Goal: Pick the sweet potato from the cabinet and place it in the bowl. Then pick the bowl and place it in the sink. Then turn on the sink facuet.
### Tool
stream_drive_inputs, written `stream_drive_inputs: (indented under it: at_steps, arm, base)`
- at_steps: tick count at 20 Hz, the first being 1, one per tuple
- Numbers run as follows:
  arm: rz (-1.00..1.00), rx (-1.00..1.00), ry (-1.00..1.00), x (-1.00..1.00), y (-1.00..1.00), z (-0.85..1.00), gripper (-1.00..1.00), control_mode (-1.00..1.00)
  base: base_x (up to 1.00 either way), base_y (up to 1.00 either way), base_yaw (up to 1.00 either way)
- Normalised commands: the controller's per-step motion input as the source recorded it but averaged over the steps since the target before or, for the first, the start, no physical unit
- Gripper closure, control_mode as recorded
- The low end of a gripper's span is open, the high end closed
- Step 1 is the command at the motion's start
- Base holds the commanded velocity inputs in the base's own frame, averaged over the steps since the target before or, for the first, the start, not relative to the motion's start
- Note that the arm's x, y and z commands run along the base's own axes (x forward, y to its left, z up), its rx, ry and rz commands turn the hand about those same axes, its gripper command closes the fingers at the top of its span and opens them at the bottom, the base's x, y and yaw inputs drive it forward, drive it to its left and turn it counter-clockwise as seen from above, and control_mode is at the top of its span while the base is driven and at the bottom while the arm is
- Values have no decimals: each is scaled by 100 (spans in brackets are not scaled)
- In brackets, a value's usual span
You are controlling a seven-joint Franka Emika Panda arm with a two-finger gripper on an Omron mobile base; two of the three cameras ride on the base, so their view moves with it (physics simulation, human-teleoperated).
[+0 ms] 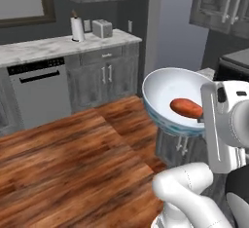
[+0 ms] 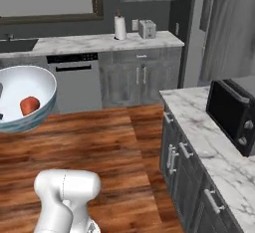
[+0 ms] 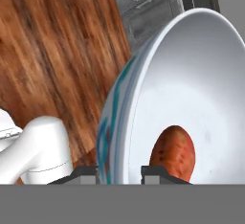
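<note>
the arm holds the bowl [image 1: 168,98] up in the air over the wooden floor [image 1: 73,163], tipped steeply so its white inside faces outward. the fingers [image 3: 88,173] are nearly closed and pinch the bowl's rim, one dark tip on the pale blue-grey outside and the other on the white inside, as the hand view shows; the wall of the bowl stands between them.

the sweet potato [image 1: 186,108] lies inside the bowl, low against the white wall. in the hand view the sweet potato [image 3: 173,152] sits just beside the inner fingertip, so close that i cannot tell whether they touch. from the right base view the bowl [image 2: 35,90] hangs at the left edge of the picture with the sweet potato [image 2: 30,105] resting near its lower side.

behind, along the far wall, a marble table [image 2: 99,42] carries a paper towel roll [image 2: 119,27] and a toaster [image 2: 147,28] near its right end, with a dishwasher [image 2: 74,80] below it. the black sink [image 2: 17,44] is set into the left end of that table, well apart from the bowl. a black microwave [image 2: 231,112] stands on the nearer table [image 2: 199,122] at the right.
</note>
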Motion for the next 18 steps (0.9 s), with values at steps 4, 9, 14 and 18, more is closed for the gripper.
stream_drive_inputs:
  at_steps: [4,9,14,18]
  arm:
    - [0,0,0,0,0,0,100,100]
    - [0,0,0,0,0,0,100,100]
    - [0,0,0,0,0,0,100,100]
    - [0,0,0,0,0,0,100,100]
  base:
    - [66,0,35]
    - [95,24,3]
    - [100,41,0]
    - [100,52,0]
